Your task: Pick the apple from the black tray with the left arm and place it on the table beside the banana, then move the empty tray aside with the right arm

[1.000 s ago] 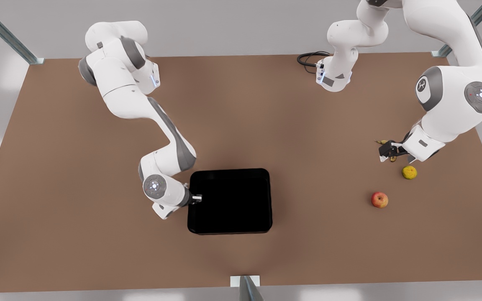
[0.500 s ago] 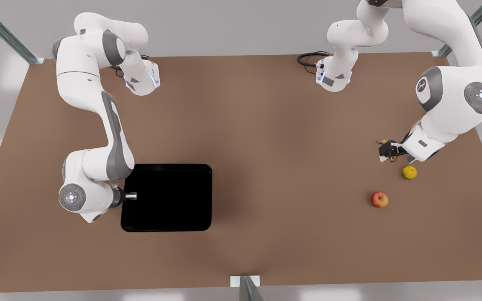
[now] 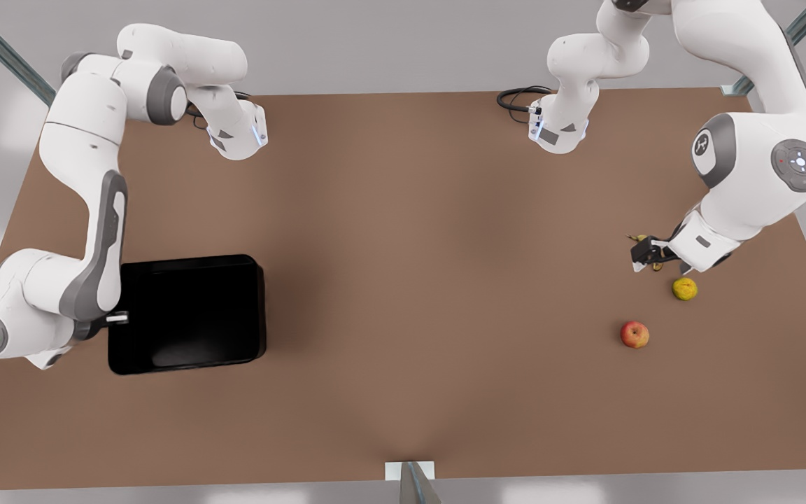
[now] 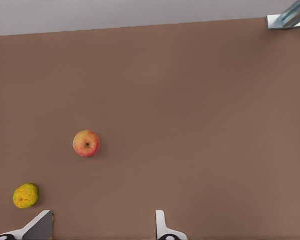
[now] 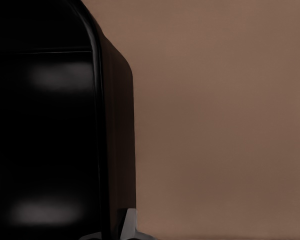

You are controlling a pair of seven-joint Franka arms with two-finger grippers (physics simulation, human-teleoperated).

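The right arm reaches low along the front view's left side, elbow bent, its wrist level; the right pincer [image 3: 117, 318] is clamped on the rim of the black tray [image 3: 193, 315]; the left arm folds down at the front view's right, and the left pincer [image 3: 644, 260] hangs with fingers spread apart.

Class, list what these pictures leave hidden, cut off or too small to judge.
1. The banana: front view, mostly covered by the left gripper; only yellow bits show on either side of the fingers.
2. Left gripper's fingers: left wrist view, cut off by the frame edge.
3. The right gripper on the black tray rim: in the right wrist view the tray's glossy black swallows the inner finger.
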